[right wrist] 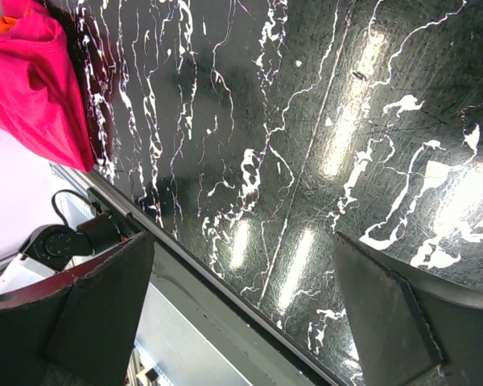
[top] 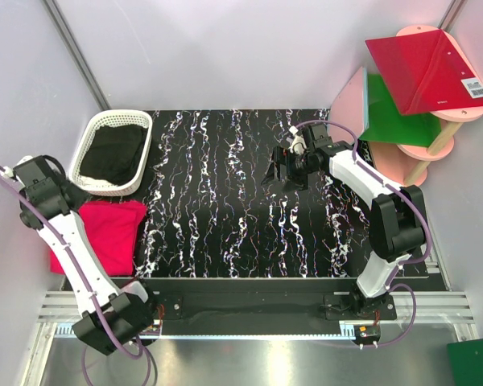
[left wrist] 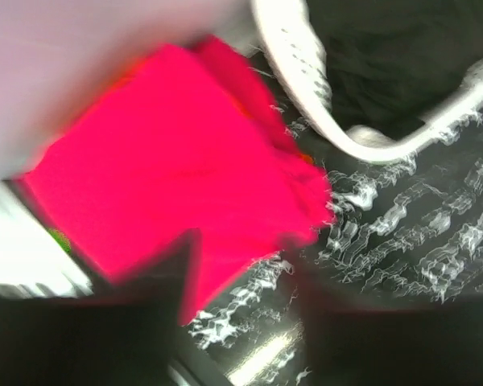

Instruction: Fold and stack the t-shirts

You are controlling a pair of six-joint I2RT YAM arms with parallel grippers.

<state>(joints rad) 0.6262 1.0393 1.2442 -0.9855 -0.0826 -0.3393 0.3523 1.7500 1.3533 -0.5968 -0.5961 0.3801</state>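
L gripper [left wrist: 243, 269]: jaws apart, nothing btwn them, view blurred. R gripper [top: 286, 170]: wide open, empty, above table [top: 225, 209] centre-right. Folded pink t-shirt [top: 105, 229] lies at table's left edge under L arm. White basket [top: 122, 117] w/ dark cloth sits just behind it. Orange t-shirt [right wrist: 2, 24] peeks from under the pink.

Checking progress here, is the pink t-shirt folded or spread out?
Folded. The pink t-shirt lies as a compact rectangle at the table's left end, no sleeves showing.
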